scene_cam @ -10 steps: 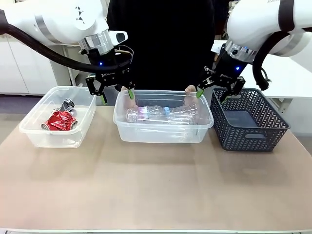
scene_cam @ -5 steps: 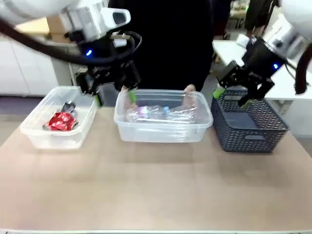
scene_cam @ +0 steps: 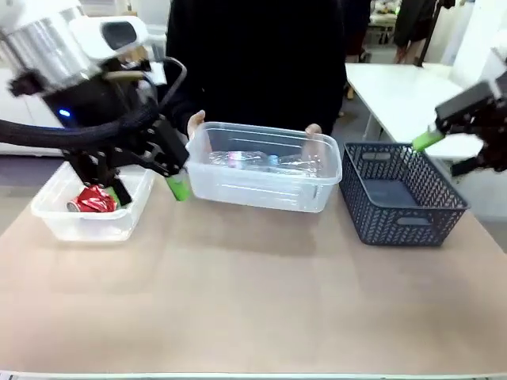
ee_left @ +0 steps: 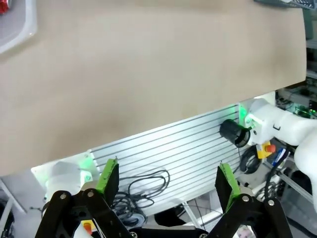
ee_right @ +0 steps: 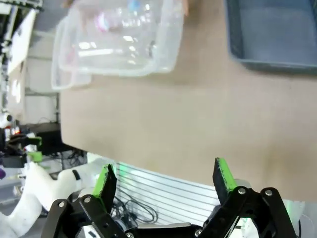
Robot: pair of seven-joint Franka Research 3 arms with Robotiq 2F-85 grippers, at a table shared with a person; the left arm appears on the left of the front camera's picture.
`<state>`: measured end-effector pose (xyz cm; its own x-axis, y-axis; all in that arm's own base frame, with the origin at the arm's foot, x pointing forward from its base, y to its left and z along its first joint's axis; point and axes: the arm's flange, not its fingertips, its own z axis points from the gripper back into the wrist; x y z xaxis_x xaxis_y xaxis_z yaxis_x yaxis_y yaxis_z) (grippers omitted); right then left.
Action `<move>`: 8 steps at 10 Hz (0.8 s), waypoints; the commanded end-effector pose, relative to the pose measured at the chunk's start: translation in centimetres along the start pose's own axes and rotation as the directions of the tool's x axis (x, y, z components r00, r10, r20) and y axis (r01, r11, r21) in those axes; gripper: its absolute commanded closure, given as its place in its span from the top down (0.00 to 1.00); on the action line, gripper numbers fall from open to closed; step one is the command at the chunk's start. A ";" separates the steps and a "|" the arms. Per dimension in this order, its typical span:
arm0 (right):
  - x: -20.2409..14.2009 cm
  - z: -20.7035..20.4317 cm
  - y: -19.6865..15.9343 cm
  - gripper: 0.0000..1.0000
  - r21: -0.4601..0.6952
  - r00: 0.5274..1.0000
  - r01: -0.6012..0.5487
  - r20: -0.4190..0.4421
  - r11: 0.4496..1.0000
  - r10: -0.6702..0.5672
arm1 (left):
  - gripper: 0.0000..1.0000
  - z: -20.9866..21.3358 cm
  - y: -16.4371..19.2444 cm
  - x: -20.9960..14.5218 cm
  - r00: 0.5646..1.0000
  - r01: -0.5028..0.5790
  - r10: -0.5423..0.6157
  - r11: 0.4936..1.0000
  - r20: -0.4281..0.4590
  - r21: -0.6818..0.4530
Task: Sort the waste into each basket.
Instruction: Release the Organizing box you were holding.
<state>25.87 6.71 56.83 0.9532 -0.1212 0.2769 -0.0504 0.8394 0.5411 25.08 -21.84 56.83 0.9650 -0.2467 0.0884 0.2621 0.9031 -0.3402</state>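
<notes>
A clear tub (scene_cam: 261, 194) with clear plastic bottles (scene_cam: 265, 161) is held a little above the table by a person's hands (scene_cam: 196, 123) on its far rim. It also appears in the right wrist view as the tub (ee_right: 163, 44) with bottles (ee_right: 119, 20). At the left stands a second clear tub (scene_cam: 79, 226) holding a bright red crushed can (scene_cam: 95, 198). My left gripper (scene_cam: 146, 190) hangs open just in front of that tub, its fingers empty (ee_left: 166, 181). Out at the right edge, beside the grey basket, my right gripper (scene_cam: 447, 154) is open and empty (ee_right: 163, 178).
A dark grey lattice basket (scene_cam: 400, 198) stands at the right of the table and looks empty (ee_right: 272, 34). The tan tabletop (scene_cam: 253, 301) spreads wide toward the near edge. The left wrist view looks down past the table edge (ee_left: 163, 126) at the robot base.
Both arms have drawn back from the middle tub, the left toward the left tub, the right out to the right edge. The person has lifted the middle tub.
</notes>
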 end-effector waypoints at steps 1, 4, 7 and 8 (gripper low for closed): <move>-0.1 0.8 0.0 1.00 0.007 1.000 -0.002 0.028 1.000 0.001 | 1.00 0.2 -1.0 0.7 1.000 0.013 -0.013 1.000 -0.015 0.003; 2.4 3.8 -1.0 1.00 0.558 0.954 0.282 -0.249 0.780 -0.167 | 1.00 2.9 3.1 -1.5 0.997 0.068 -0.049 0.904 0.057 -0.421; 2.6 9.3 -5.0 1.00 0.783 0.885 0.393 -0.179 0.482 -0.431 | 1.00 7.0 12.6 -7.9 0.903 0.026 0.318 0.633 0.290 -0.774; 2.3 9.7 -5.6 1.00 0.747 0.885 0.406 -0.175 0.527 -0.432 | 1.00 7.7 14.9 -10.2 0.857 0.028 0.401 0.589 0.323 -0.807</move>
<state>25.73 -4.51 63.01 0.9427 -0.3230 -0.0843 0.1110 0.0653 0.9917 21.75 -5.26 60.98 0.9737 0.0659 0.2181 0.1766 0.3869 -0.9050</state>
